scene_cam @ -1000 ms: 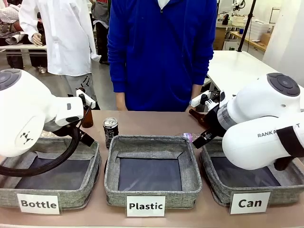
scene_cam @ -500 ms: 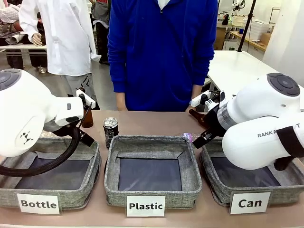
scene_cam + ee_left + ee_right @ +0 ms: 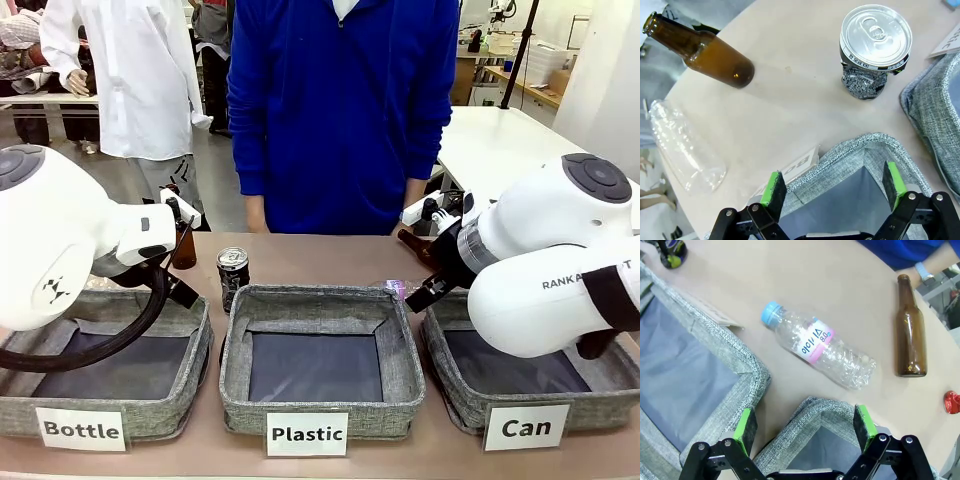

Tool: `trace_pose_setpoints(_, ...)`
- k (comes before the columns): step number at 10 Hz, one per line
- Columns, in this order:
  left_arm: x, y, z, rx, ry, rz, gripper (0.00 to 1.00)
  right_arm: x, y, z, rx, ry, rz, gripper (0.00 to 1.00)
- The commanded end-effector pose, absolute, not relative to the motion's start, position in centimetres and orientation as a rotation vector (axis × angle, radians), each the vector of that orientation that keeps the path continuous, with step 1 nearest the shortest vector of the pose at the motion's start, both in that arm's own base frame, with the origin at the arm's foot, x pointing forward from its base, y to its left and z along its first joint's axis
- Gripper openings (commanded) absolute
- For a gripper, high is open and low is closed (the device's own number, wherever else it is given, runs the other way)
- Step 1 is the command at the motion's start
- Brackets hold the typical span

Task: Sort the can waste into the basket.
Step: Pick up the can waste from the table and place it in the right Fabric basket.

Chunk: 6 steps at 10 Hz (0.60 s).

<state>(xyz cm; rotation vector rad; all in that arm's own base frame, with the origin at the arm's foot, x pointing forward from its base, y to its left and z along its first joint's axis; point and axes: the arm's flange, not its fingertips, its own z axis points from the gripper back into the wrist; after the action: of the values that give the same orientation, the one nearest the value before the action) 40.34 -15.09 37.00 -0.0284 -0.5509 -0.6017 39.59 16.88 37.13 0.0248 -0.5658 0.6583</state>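
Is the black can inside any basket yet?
No, the black can stands on the table, just behind the Plastic basket.

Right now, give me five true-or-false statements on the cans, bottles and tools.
1. The black can stands upright on the table. True.
2. The left tool is shut on the black can. False: it is open, over the Bottle basket's corner.
3. The blue-capped plastic bottle lies on its side. True.
4. The brown glass bottle near it lies inside a basket. False: it is on the table.
5. The right tool is open. True.
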Motion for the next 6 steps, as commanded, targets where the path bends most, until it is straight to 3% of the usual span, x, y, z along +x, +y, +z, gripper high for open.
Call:
trace_pose_setpoints(1, 40.33, -15.09, 37.01, -0.028, -0.551, -0.602, 1.00, 39.59, 16.87, 37.13, 0.025, -0.566, 0.658, 1.00)
trace_pose_setpoints(6, 40.34, -15.09, 37.00, -0.028, -0.551, -0.602, 1.00, 39.59, 16.88, 37.13, 0.025, -0.566, 0.658, 1.00)
